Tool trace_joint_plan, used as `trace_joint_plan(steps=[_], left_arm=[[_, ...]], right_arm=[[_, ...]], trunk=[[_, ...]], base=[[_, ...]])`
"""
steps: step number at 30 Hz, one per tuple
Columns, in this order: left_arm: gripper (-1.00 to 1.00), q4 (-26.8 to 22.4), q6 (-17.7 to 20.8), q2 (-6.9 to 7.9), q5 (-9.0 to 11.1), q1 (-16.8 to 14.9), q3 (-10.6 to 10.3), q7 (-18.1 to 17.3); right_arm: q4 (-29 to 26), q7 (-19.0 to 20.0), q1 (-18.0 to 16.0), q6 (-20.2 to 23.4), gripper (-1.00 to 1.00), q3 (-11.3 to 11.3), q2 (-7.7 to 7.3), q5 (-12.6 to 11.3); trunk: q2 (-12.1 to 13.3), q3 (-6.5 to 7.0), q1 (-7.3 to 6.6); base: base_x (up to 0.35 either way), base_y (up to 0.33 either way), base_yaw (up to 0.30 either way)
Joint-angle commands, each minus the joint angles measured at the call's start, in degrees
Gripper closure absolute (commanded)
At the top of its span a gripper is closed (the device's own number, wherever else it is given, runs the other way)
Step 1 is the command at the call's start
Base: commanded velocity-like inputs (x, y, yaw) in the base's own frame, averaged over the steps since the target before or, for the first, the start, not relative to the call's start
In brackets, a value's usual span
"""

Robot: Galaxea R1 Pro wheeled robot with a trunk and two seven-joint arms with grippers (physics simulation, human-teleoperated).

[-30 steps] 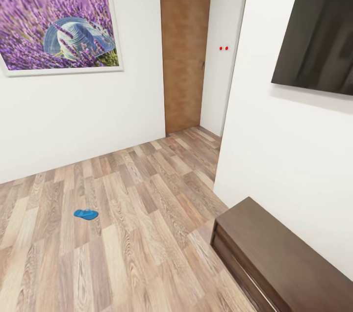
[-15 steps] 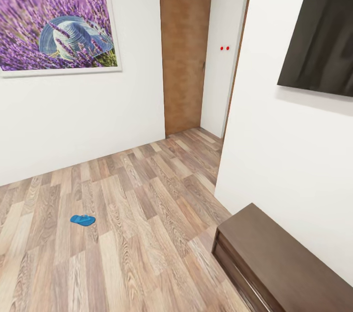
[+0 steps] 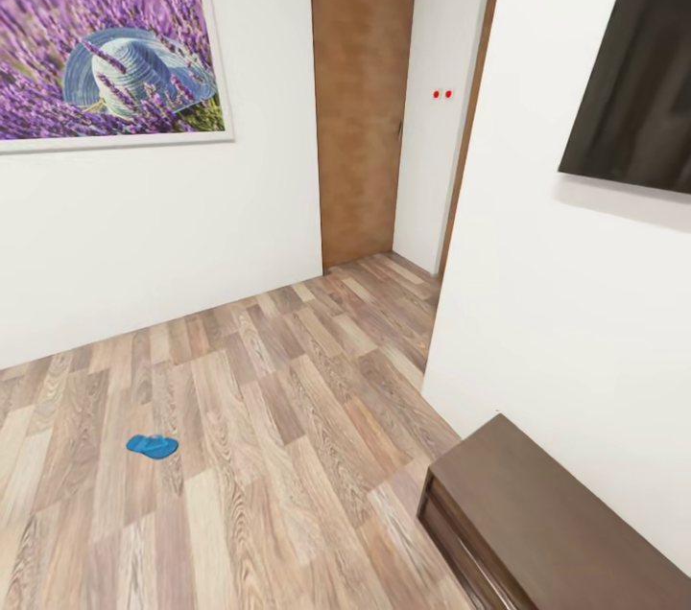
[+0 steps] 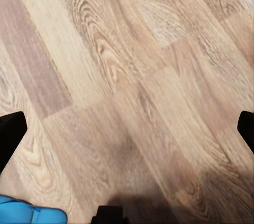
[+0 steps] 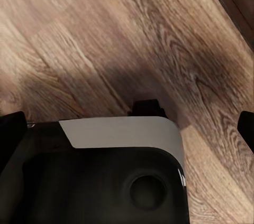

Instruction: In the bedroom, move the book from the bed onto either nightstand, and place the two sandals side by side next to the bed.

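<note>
A blue sandal (image 3: 152, 445) is lying flat on the wood floor (image 3: 288, 418), well apart from the low cabinet (image 3: 547, 533) at your right. Your left wrist camera is catching a blue edge (image 4: 29, 213), probably a sandal, beside the left gripper (image 4: 127, 129), whose fingers are standing wide apart. The right gripper (image 5: 127, 126) is also spread open, hanging over the robot's base (image 5: 106, 171).
</note>
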Motion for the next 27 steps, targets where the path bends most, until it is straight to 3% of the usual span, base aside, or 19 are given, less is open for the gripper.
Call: trace_joint_plan(steps=[1,18,27], left_arm=[[-1.0,0.0,-0.1,-0.01,0.2,0.0,0.0,0.0],[-1.0,0.0,-0.2,-0.03,0.2,0.0,0.0,0.0],[-1.0,0.1,-0.1,-0.02,0.2,0.0,0.0,0.0]], right_arm=[[0.0,0.1,0.0,-0.1,-1.0,-0.1,0.0,-0.5],[0.0,0.1,0.0,-0.1,-1.0,-0.1,0.0,-0.4],[0.0,0.1,0.0,-0.1,-1.0,-0.1,0.0,-0.5]], trunk=[[0.0,-0.05,0.02],[0.0,-0.05,0.02],[0.0,-0.05,0.02]], base=[[0.174,-0.001,0.0],[0.041,0.0,0.132],[0.277,0.0,0.008]])
